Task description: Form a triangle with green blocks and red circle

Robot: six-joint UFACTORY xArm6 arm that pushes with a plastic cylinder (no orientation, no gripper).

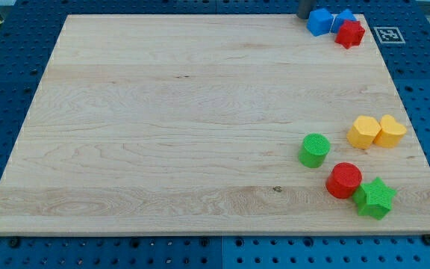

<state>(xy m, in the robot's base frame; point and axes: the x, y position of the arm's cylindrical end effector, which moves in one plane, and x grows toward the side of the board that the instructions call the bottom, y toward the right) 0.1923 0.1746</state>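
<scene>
Red circle [344,180] touches green star [375,198] near the bench's [163,112] bottom-right corner; green cylinder [314,149] nearby, triangle not yet formed. No jaws; rod tip [303,16] top edge.

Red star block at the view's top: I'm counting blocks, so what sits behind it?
Behind the red star block sit two blue blocks; the right one is partly covered, its shape unclear.

Wooden board [163,112] on blue pegboard [6,90] (evenly lit).
</scene>
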